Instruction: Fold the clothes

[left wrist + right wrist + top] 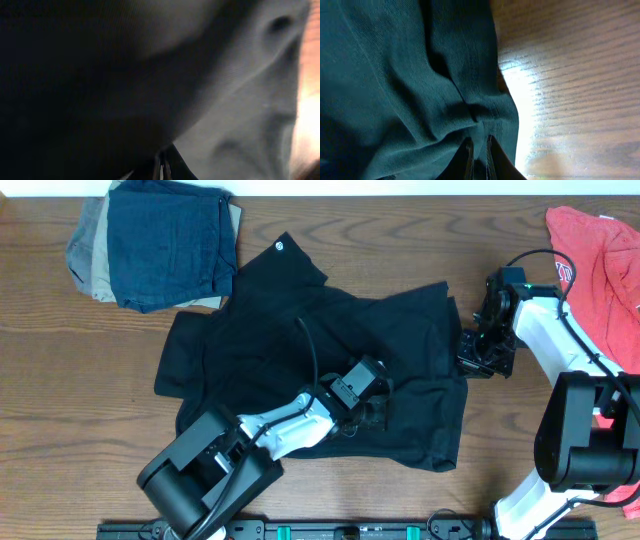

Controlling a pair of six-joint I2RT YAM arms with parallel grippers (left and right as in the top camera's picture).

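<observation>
The black T-shirt [300, 350] lies spread and rumpled in the middle of the wooden table, a small white round logo [280, 247] at its far edge. My left gripper [372, 412] is down on the shirt's lower middle, shut on a pinch of its cloth; its wrist view [162, 167] is filled with dark fabric [150, 75]. My right gripper [478, 360] is at the shirt's right edge, shut on a fold of the cloth [420, 85], with the fingertips [479, 150] pinching it above bare wood.
A stack of folded dark blue, tan and grey garments [160, 240] sits at the back left, touching the shirt's corner. A red T-shirt [600, 270] lies at the back right behind the right arm. A black rail [300, 530] runs along the front edge.
</observation>
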